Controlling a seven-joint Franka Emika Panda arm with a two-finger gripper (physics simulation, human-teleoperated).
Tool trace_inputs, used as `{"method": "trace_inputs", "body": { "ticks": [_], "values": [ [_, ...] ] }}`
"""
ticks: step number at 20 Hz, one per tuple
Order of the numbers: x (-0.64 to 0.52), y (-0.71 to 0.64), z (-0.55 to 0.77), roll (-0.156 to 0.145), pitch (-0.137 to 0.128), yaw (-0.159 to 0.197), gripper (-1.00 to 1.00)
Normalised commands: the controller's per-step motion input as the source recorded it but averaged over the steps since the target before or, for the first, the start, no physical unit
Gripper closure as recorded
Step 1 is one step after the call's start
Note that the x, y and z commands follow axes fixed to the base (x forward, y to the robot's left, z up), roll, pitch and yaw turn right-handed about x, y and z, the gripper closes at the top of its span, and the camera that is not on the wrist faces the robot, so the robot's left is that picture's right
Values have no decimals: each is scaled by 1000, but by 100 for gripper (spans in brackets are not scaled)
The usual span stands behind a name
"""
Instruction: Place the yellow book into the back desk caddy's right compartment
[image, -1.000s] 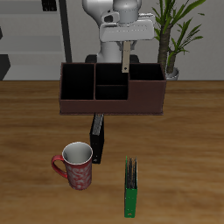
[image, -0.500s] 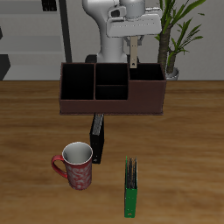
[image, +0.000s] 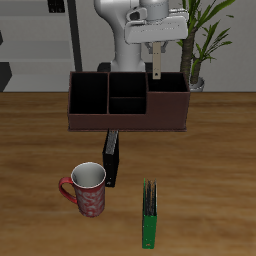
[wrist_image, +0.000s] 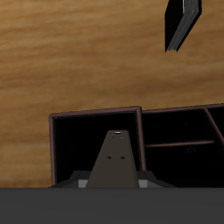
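Note:
My gripper (image: 157, 50) is shut on the yellow book (image: 158, 66), a thin tan slab that hangs upright below the fingers. It hangs above the back desk caddy (image: 120, 122), a long dark brown box at the table's back, over the inner edge of its right compartment (image: 170, 84), the widest section. The book's lower end is near the caddy's rim height. In the wrist view the book (wrist_image: 114, 157) shows edge-on over that open compartment (wrist_image: 79, 144).
A black book (image: 111, 157) stands just before the caddy; it also shows in the wrist view (wrist_image: 182, 22). A red patterned mug (image: 86, 190) and a green book (image: 149, 215) stand nearer the front edge. A potted plant (image: 200, 40) stands behind the caddy.
My gripper has carried the yellow book sideways along the caddy, from above the middle sections to above the wide compartment. Nothing else has moved.

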Motion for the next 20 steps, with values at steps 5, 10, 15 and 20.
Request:
{"method": "trace_inputs", "body": {
  "ticks": [5, 10, 15, 20],
  "values": [
    [88, 63, -229, 23, 33, -17, 100],
    [32, 85, -173, 23, 31, -10, 100],
    [43, -16, -158, 6, 24, -5, 100],
    [77, 0, -256, -4, 35, 9, 100]
  ]
}}
